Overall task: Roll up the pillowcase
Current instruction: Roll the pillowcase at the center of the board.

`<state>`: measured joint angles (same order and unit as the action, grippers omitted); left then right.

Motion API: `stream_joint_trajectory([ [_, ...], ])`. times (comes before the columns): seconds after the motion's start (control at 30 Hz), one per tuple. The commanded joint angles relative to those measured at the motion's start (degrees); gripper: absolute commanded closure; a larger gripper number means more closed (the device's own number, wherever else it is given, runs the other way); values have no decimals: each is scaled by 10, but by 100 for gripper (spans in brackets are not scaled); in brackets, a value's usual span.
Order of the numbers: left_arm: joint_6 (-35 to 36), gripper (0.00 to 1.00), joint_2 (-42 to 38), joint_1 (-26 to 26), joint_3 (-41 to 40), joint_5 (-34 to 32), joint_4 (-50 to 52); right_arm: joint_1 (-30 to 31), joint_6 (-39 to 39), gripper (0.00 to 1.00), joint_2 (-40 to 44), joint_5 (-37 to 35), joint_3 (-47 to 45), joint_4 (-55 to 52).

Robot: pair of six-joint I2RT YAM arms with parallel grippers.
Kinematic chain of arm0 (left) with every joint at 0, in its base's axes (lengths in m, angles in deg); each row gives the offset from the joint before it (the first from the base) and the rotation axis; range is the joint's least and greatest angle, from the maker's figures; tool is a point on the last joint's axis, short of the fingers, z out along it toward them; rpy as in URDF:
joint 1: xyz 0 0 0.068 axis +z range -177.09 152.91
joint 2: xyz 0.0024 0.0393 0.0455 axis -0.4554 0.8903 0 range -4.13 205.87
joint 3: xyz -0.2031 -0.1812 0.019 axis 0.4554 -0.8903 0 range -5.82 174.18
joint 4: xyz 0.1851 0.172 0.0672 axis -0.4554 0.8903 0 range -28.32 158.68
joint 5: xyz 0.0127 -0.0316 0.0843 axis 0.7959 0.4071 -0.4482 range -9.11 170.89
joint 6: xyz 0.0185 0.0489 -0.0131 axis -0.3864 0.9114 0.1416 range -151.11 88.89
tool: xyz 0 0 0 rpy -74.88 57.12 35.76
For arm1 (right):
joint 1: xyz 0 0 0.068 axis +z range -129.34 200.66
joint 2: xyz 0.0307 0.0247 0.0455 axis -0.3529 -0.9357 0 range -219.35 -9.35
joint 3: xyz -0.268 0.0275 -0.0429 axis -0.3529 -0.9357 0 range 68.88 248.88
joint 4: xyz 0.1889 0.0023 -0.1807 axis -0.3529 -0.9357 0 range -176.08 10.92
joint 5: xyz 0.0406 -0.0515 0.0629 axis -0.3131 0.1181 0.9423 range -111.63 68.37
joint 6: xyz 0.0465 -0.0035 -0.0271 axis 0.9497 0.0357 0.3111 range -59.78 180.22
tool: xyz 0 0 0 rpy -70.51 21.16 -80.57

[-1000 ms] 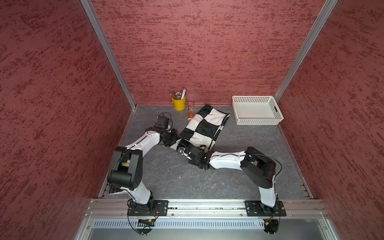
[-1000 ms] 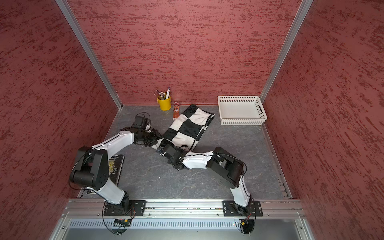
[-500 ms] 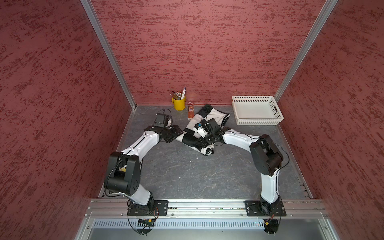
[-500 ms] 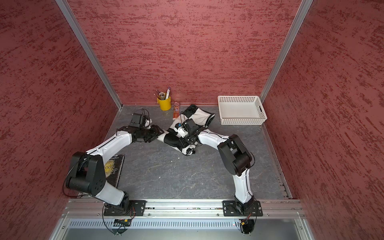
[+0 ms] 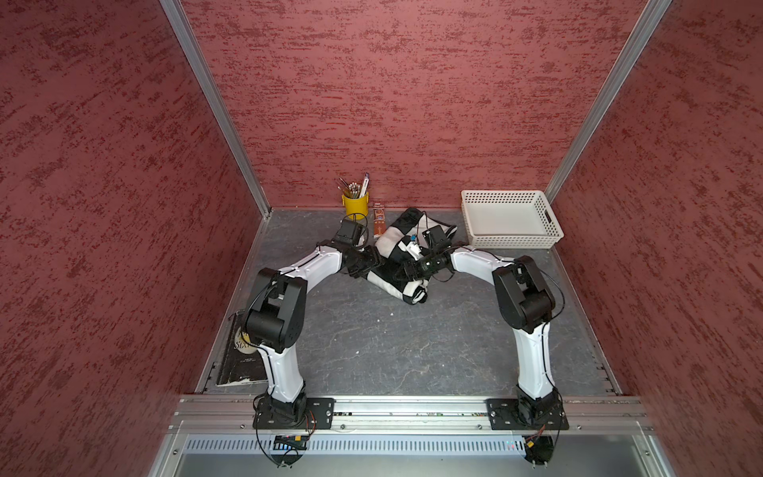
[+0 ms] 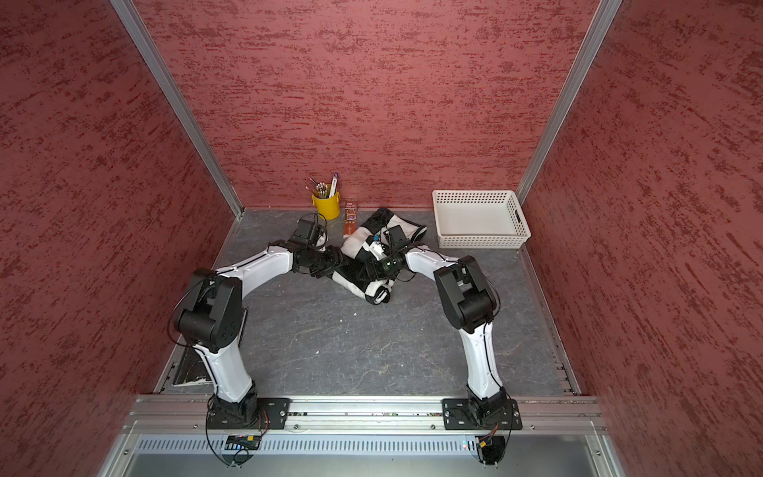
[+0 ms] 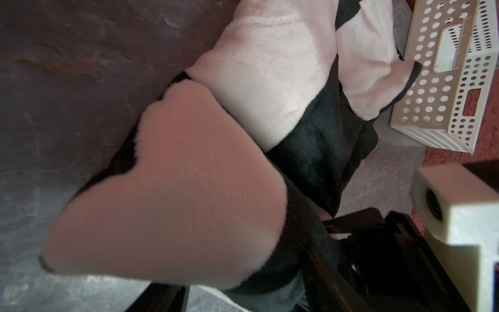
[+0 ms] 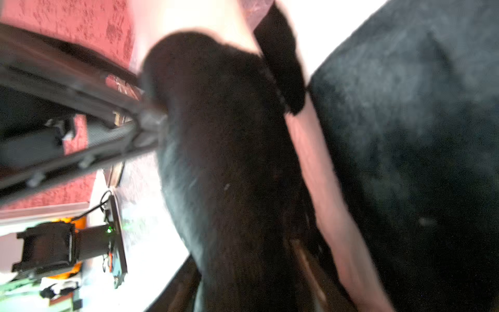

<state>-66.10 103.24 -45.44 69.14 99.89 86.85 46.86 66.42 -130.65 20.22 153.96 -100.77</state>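
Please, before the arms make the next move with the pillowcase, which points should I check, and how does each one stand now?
1. Roll finished: not ok. The pillowcase is bundled at its near end only; the far part lies loose.
2. Left gripper grip on cloth: cannot tell.
3. Right gripper grip: cannot tell; its wrist view is blurred.
4. Basket clear of cloth: cannot tell; a cloth corner lies very close.
5. Yellow cup upright, apart from cloth: ok.
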Motion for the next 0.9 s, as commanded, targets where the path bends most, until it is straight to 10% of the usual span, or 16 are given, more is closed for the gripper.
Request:
stream_joint_trajectory([
  [0.0, -1, 33, 30, -2, 27, -11, 14, 12, -24, 30, 67, -92, -24, 5],
  [0.1, -1, 33, 44, -3, 39, -10, 21, 55, -91, 28, 123, -239, -54, 1],
  [0.2, -1, 33, 48, -3, 42, -9, 21, 116, -178, 2, 164, -390, -102, 35],
  [0.43, 0, 33, 47, 0, 40, -3, 19, 236, -370, 1, 161, -646, -195, 230],
  [0.87, -1, 32, 37, 2, 23, 0, 12, 238, -443, 12, 53, -710, -149, 263],
])
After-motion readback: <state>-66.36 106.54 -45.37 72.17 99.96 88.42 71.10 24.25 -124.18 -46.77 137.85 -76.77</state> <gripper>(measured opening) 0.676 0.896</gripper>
